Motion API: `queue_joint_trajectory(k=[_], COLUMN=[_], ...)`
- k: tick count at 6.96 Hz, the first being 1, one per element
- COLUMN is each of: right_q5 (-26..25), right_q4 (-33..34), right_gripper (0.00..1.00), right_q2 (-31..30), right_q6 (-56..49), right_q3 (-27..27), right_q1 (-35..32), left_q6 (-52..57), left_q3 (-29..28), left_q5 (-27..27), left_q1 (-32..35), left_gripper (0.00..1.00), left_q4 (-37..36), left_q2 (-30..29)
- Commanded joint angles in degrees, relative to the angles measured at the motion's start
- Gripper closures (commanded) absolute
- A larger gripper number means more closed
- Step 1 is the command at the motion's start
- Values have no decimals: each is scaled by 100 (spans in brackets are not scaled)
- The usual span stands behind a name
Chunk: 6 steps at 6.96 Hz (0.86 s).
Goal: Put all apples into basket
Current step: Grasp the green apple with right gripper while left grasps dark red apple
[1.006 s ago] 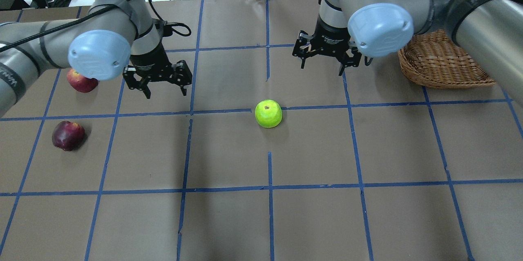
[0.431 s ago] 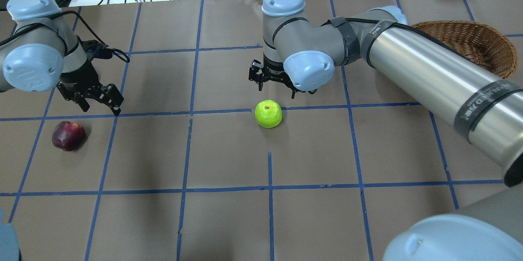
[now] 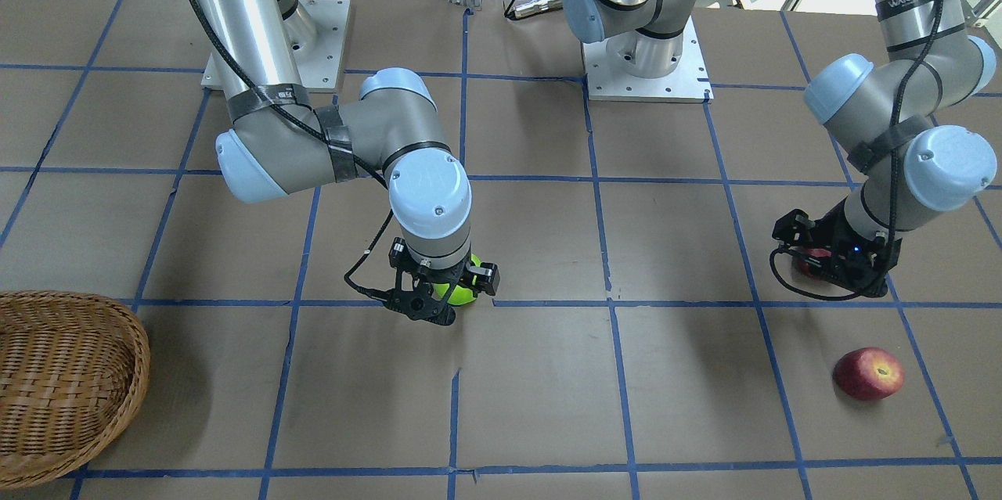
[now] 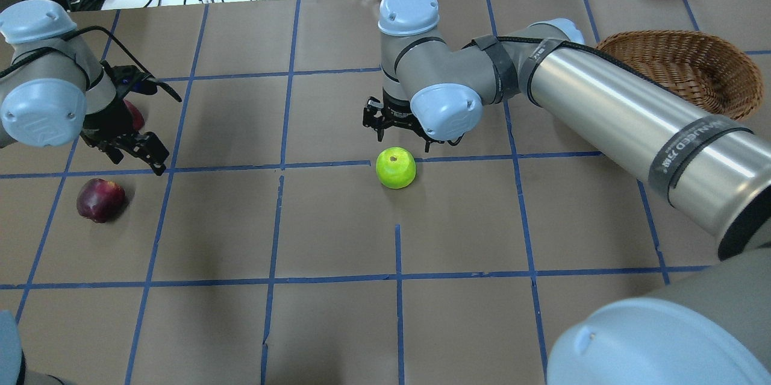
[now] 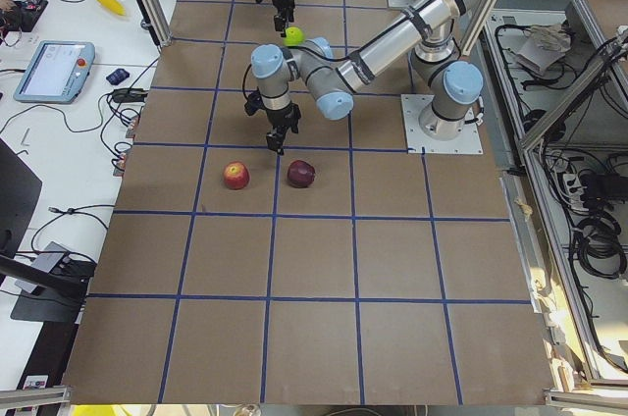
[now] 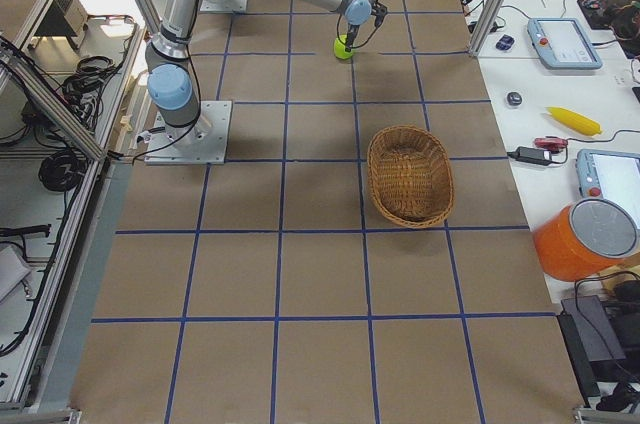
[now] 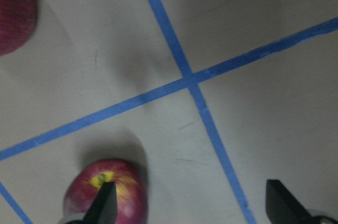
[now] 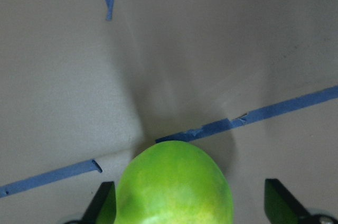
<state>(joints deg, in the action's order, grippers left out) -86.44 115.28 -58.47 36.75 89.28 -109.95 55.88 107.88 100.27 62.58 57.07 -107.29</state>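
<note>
Now my right gripper (image 4: 397, 135) hangs wide above the green apple (image 4: 396, 168); off-centre, one finger could knock it rolling. Left gripper (image 4: 137, 159) wide too.

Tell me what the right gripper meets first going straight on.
Probably the green apple: it lies just ahead of the right gripper, between its open fingers, closer to one; depth is unclear.

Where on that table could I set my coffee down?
Bare: the squares between the green apple and the dark red apple, and the row away from the robot's bases, from the basket to the lighter red apple. Crowded: both red apples by the left end effector, the green apple at the right end effector.
</note>
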Motion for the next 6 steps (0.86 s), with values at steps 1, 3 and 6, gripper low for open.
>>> queue_joint_trajectory(k=[1, 3, 6], right_q5=[249, 268, 251], right_q4=[73, 127, 66], right_gripper=[0, 0, 99], right_q2=[160, 169, 161], right_q6=[-27, -36, 8], right_q3=[-25, 54, 54], right_q1=[-18, -53, -79], left_q6=[635, 565, 565], left_q3=[172, 548, 708], left_q5=[2, 1, -7], left_q1=[-403, -492, -492], left_gripper=[0, 0, 39], left_q4=[-433, -730, -1303], left_q2=[-56, -265, -530])
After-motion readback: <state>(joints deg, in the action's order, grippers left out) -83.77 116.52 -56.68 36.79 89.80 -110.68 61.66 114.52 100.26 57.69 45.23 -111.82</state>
